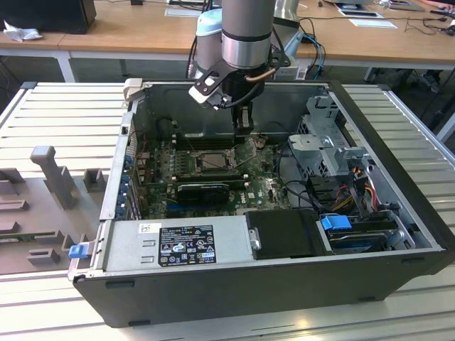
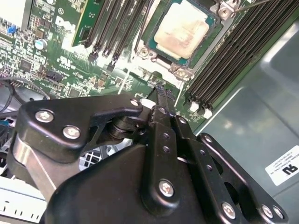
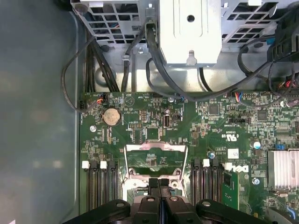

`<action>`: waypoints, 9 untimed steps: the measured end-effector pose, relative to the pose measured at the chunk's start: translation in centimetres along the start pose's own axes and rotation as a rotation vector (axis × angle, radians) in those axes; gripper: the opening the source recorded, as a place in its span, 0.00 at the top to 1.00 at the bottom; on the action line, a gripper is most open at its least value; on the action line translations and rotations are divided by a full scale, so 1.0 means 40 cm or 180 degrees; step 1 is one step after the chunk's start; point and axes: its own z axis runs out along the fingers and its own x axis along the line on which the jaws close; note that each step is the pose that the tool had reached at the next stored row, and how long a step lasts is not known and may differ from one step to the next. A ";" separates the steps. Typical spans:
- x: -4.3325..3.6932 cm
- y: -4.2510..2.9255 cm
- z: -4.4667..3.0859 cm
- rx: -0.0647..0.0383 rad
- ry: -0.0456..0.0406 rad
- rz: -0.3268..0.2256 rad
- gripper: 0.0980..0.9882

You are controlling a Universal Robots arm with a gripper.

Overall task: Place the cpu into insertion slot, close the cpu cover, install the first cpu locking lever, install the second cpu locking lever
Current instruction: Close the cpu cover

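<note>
Motherboard [image 3: 140, 121] backdrop; gripper [image 3: 159, 183] seemingly closed near cpu cover [image 3: 156, 147].

One cpu [image 2: 181, 30], one cpu cover [image 3: 156, 147], one coin cell [image 3: 111, 116], perhaps eight memory slots [image 3: 96, 186].

**Our arm points down with its fingers pressed together**

In the exterior view we see one arm [image 1: 247, 28]. It is a thick grey and silver tube that comes straight down from above. A pale blue joint [image 1: 208, 25] sits beside it, on the exterior view's left. At the low end of the arm is the black gripper [image 1: 244, 128], and it points down too.

In both wrist views we look along the two thin black fingers [image 2: 162, 100] [image 3: 154, 186]. They lie flat against each other, and we see nothing between them. Black bars [image 2: 93, 116] with shiny screws spread out on each side of the fingers.
</note>
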 end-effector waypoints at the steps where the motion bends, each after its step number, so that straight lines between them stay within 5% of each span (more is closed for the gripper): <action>1: 0.000 0.003 0.000 0.0000 0.0000 0.0000 0.99; 9: 0.001 0.055 0.003 0.0004 0.0001 -0.0004 0.99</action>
